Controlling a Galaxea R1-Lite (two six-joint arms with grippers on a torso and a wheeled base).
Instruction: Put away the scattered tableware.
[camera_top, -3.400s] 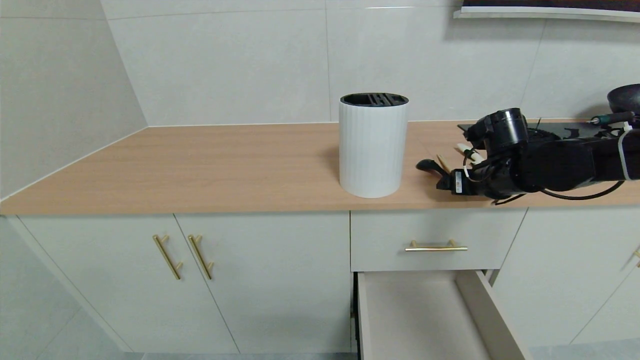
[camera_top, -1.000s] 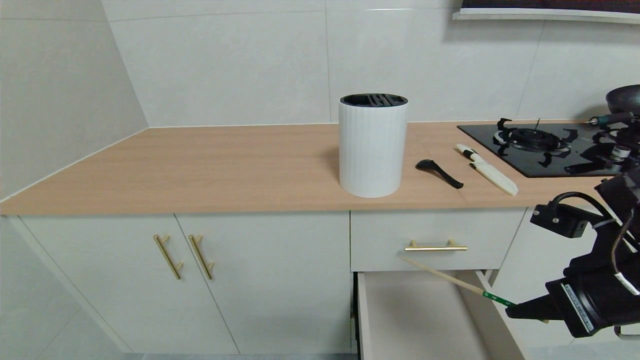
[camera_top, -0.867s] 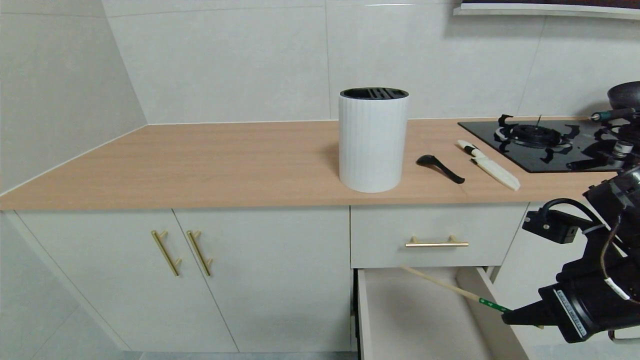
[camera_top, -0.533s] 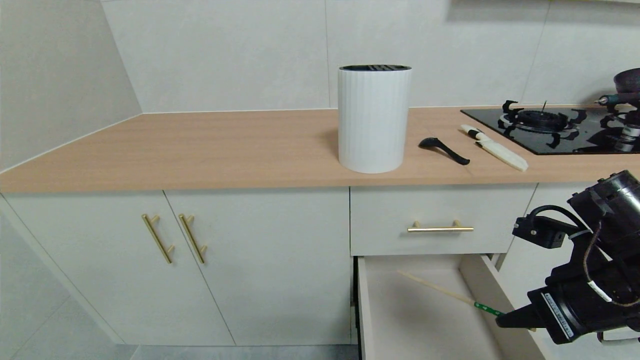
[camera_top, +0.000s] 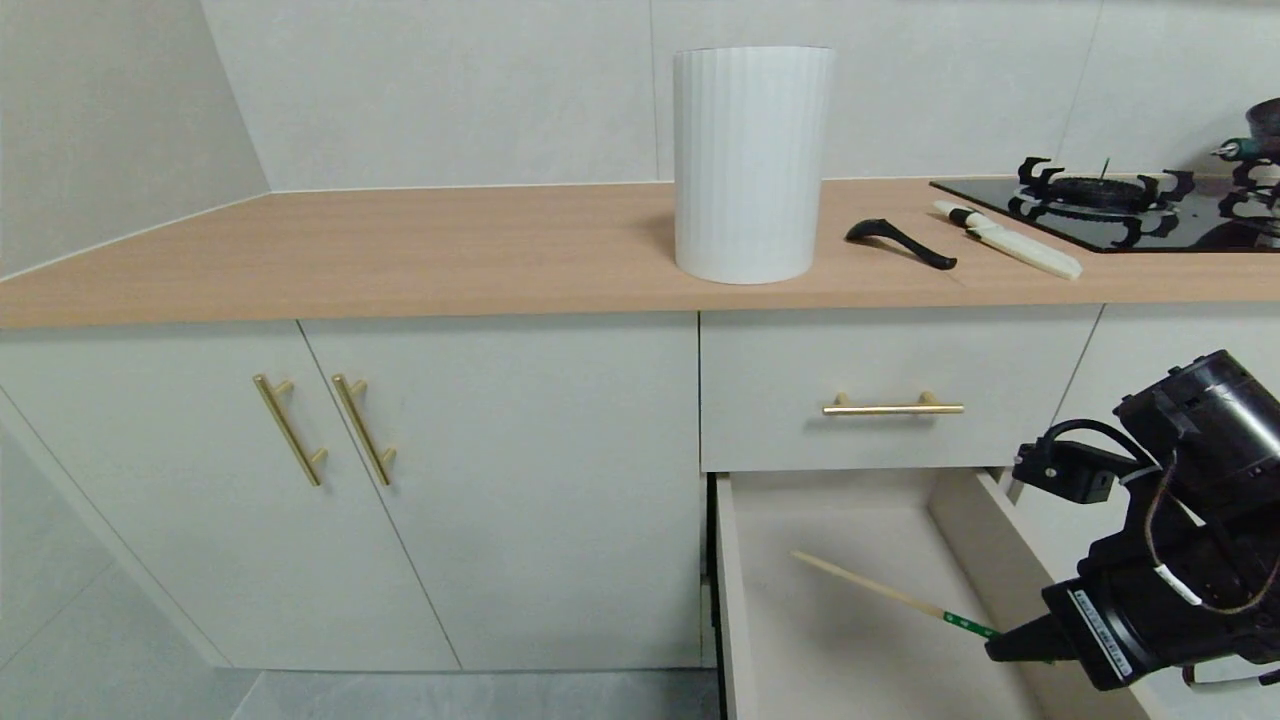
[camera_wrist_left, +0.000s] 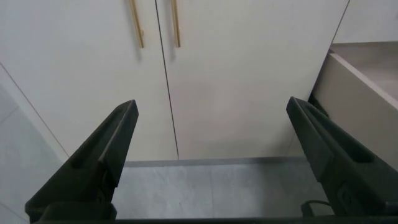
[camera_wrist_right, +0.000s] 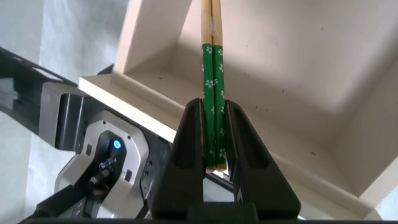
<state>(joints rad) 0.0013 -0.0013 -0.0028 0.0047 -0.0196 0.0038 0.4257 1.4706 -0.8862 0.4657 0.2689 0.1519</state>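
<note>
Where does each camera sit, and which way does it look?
Head view: on the robot's head, looking forward and down at the counter, cabinet doors and open drawer; right gripper holding chopsticks shows.
Left wrist view: on the left wrist, facing the cabinet doors; the open left gripper frames it.
Right wrist view: on the right wrist, looking past its gripper along the chopsticks into the drawer.
Shared: head and right wrist views both show chopsticks and drawer.
</note>
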